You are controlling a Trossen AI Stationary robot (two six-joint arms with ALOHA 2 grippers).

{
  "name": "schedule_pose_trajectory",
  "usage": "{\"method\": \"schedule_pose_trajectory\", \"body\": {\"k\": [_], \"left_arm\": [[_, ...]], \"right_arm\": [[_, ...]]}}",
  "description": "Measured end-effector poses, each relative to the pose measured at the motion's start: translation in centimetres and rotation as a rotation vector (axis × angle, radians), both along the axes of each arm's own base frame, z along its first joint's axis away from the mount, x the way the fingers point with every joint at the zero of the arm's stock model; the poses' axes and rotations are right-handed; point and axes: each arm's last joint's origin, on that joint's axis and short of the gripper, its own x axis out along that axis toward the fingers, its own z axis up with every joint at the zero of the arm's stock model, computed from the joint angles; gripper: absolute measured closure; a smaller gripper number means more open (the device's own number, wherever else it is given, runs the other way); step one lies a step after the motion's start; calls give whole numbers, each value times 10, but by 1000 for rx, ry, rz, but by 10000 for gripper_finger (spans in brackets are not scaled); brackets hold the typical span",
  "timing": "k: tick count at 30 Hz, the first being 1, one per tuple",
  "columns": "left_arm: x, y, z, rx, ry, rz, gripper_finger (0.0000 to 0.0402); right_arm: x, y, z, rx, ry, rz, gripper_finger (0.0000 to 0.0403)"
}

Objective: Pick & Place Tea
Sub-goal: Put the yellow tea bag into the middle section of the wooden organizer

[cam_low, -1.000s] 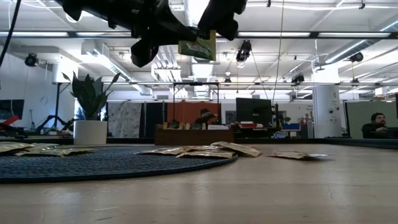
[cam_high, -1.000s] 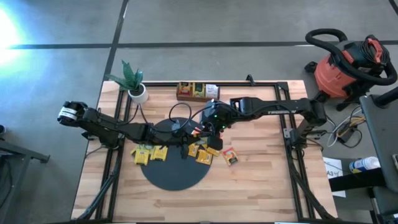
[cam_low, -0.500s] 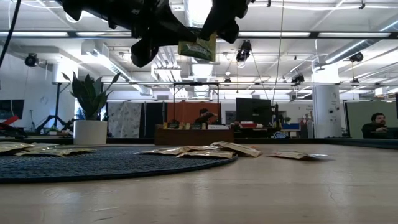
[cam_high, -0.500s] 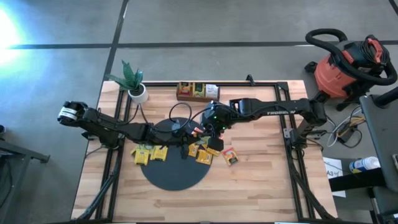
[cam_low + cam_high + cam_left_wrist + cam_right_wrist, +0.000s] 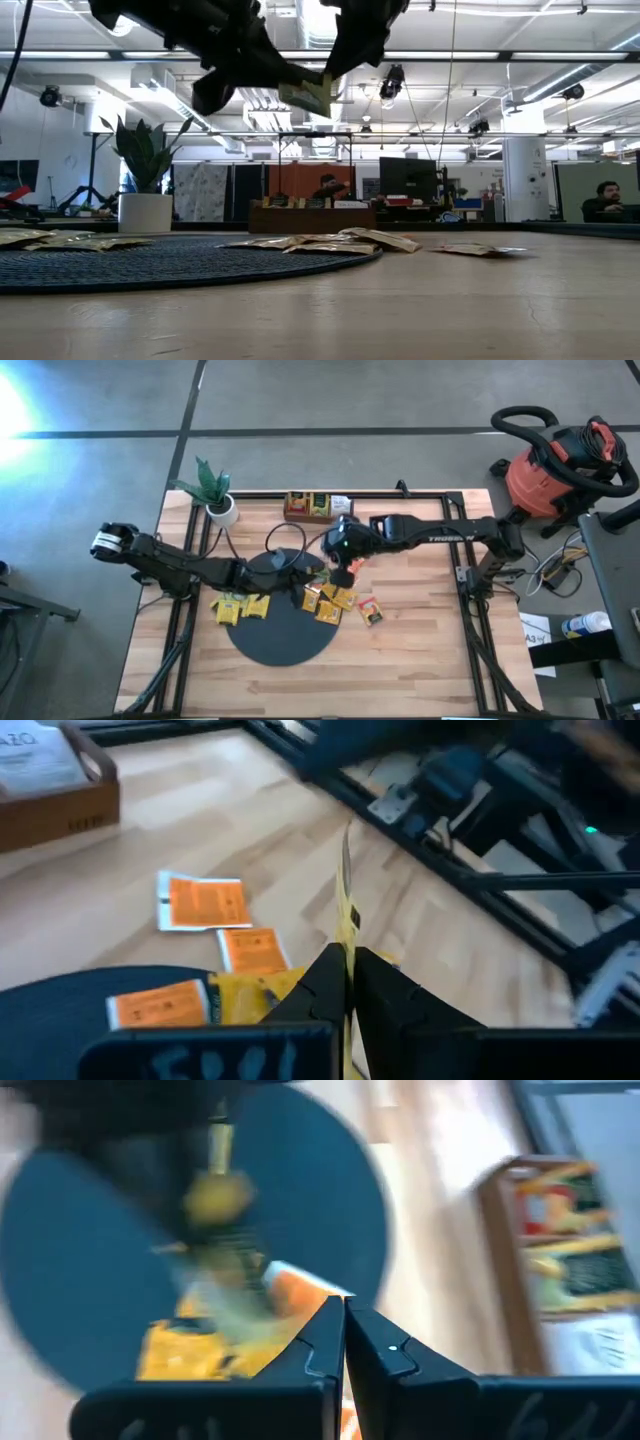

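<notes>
A yellow-green tea packet [image 5: 308, 95] hangs high above the table, pinched in my left gripper [image 5: 347, 955], which reaches in from the table's left over the black round mat [image 5: 280, 645]. In the left wrist view the packet [image 5: 345, 890] shows edge-on. My right gripper [image 5: 344, 1315] is shut and hovers just right of the packet [image 5: 352, 45], apart from it. More yellow and orange packets lie flat on the mat [image 5: 240, 606] and at its right rim [image 5: 328, 602]. One orange packet [image 5: 371, 611] lies on the bare wood. My left gripper pinches the packet between its two fingers, at the packet's end nearest the arm [image 5: 288, 88]. The fingers come at it from the table's left, and the packet sticks out past the fingertips [image 5: 345, 925]. It is lifted clear of the table and slants.
A brown wooden tray [image 5: 317, 507] holding packets stands at the far edge, with a potted plant [image 5: 215, 495] to its left. A red shop vacuum [image 5: 560, 460] sits off the table's right. The near part of the table shows bare wood.
The packet has gone from hanging upright between the two grippers to slanting, and has shifted a little left and down with my left gripper. My right gripper has drawn away from it, toward the far edge.
</notes>
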Motion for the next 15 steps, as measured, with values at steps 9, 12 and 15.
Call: {"method": "schedule_pose_trajectory", "body": {"k": [9, 12, 15], "left_arm": [[-27, -6, 21, 114, -1, 107, 383], [-27, -2, 23, 132, 4, 83, 389], [-27, -2, 20, 140, 24, 74, 396]], "right_arm": [[-1, -46, 4, 202, -98, 49, 394], [1, -45, 6, 289, -133, 136, 394], [2, -40, 7, 310, -143, 192, 394]]}}
